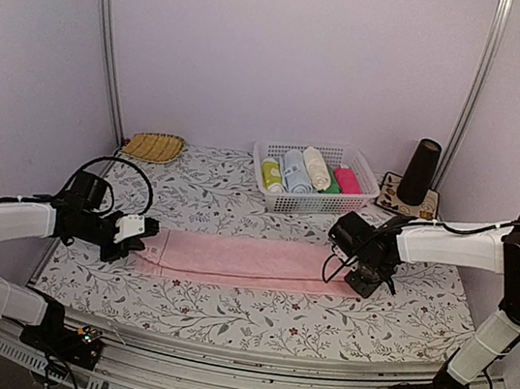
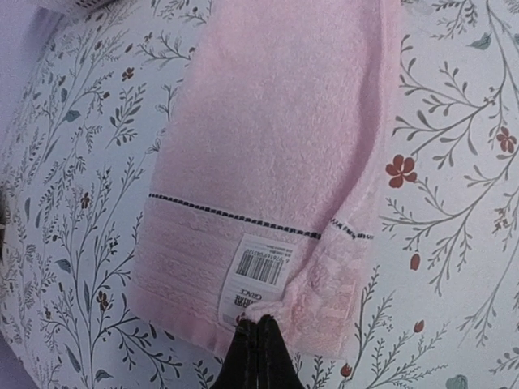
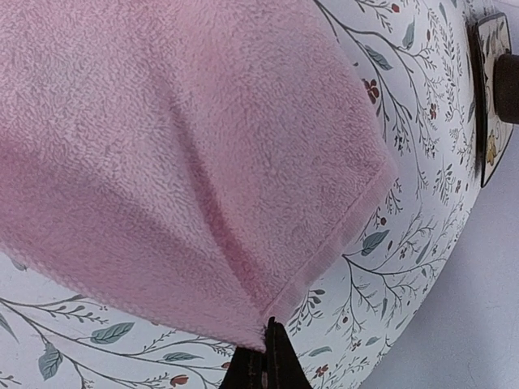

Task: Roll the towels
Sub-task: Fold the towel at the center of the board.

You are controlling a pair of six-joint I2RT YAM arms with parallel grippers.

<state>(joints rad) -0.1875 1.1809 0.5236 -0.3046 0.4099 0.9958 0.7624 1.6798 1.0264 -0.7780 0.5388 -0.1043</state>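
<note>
The pale pink towel lies folded into a long strip across the middle of the floral table. My left gripper is shut on the towel's left end; in the left wrist view its tips pinch a fold of pink towel beside a white barcode label. My right gripper is shut on the right end; in the right wrist view its tips pinch the hemmed corner of the towel. The cream towel is not in view as a flat cloth.
A white basket at the back centre holds several rolled towels: yellow-green, light blue, cream, green and magenta. A woven yellow tray sits back left. A dark cone stands on a small mat back right.
</note>
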